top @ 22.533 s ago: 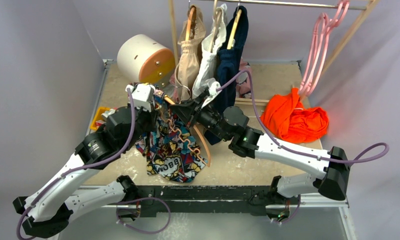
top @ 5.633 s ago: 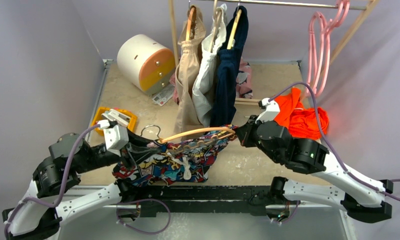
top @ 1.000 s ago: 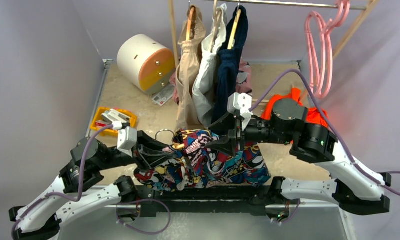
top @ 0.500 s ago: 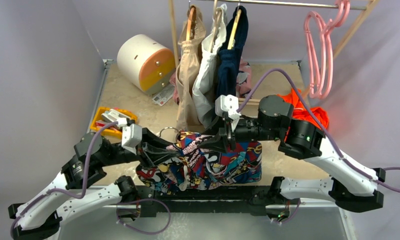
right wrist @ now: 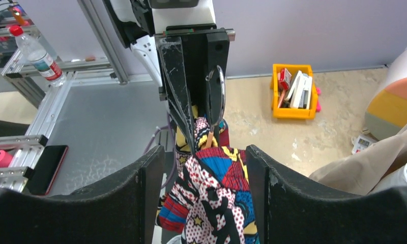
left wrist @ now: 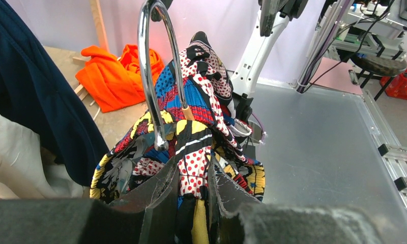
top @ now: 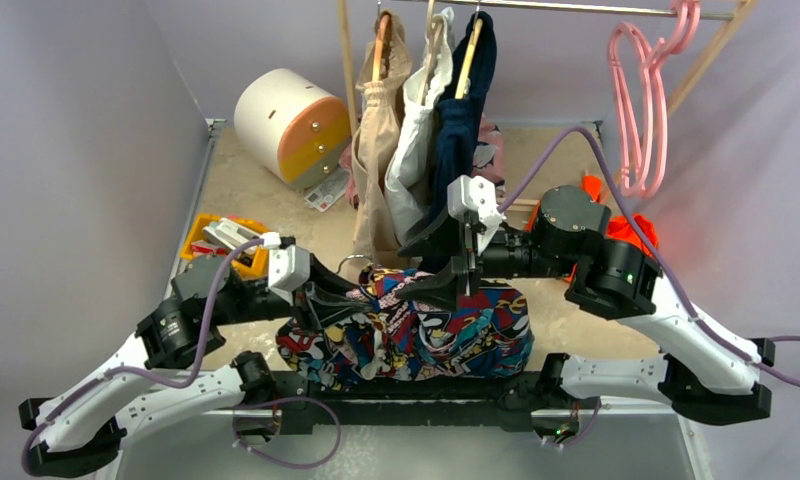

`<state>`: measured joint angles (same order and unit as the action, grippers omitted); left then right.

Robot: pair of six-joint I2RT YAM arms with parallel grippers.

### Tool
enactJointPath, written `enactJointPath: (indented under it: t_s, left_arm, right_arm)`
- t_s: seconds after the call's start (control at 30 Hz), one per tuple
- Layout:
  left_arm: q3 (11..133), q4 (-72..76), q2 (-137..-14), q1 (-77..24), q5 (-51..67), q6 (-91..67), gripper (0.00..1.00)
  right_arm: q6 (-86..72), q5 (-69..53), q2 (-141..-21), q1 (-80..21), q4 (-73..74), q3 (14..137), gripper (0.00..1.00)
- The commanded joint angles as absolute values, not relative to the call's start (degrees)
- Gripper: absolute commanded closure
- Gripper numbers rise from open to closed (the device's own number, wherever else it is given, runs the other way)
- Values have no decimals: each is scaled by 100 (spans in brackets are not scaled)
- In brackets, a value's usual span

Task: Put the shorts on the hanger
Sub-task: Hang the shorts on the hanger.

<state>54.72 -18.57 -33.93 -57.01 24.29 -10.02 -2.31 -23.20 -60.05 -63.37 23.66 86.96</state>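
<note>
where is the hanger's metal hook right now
Top view, front centre: the hook pokes up just above the bunched shorts, right beside the left fingers.

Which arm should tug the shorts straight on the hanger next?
Probably the right arm: the right gripper is open astride the shorts, free to pinch and pull. The left gripper is shut on the hanger, holding everything up.

White-and-black arms (top: 126, 372), purple cables (top: 576, 128)
</note>
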Motion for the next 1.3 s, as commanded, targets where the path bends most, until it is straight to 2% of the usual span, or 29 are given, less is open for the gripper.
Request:
enactJointPath:
  t_s: [0.0, 0.23, 0.43, 0.63, 0.7, 0.8, 0.87, 0.93, 0.97, 1.0, 1.07, 1.2, 1.27]
  left_arm:
    - [5882, -1249, -3457, -5693, 2589, -914, 100]
    - [6039, -1392, -3555, -5695, 2665, -852, 100]
    - [6193, -1608, -3666, -5695, 2718, -740, 100]
    - [6307, -1764, -3738, -5695, 2732, -638, 100]
    - [6342, -1797, -3773, -5695, 2733, -592, 100]
    - [6362, -1819, -3794, -5695, 2722, -559, 100]
    - [6359, -1835, -3788, -5695, 2720, -550, 100]
    - [6352, -1832, -3787, -5695, 2714, -550, 100]
    - [6362, -1831, -3784, -5693, 2708, -540, 100]
    - [6363, -1828, -3783, -5695, 2705, -542, 100]
    - [6369, -1834, -3788, -5695, 2680, -540, 100]
    - [6361, -1894, -3729, -5695, 2337, -536, 99]
    - [6304, -1944, -3642, -5695, 2244, -530, 79]
  right_arm:
    - [-473, -2207, -6146, -6354, 1904, 8800, 40]
    - [-714, -2426, -6245, -6347, 1476, 8514, 45]
    - [-765, -2660, -6420, -6347, 1439, 8522, 62]
    - [-791, -2872, -6564, -6346, 1414, 8576, 63]
    - [-788, -2960, -6627, -6347, 1426, 8590, 74]
    - [-761, -3021, -6696, -6346, 1504, 8619, 99]
    - [-753, -3032, -6685, -6350, 1497, 8598, 98]
    - [-756, -3022, -6679, -6347, 1497, 8574, 87]
    - [-755, -3038, -6680, -6346, 1494, 8565, 86]
    - [-751, -3041, -6686, -6346, 1499, 8564, 87]
    - [-743, -2999, -6670, -6346, 1467, 8546, 100]
    - [-910, -2691, -6325, -6347, 971, 8250, 100]
    - [-990, -2617, -6087, -6351, 673, 8082, 100]
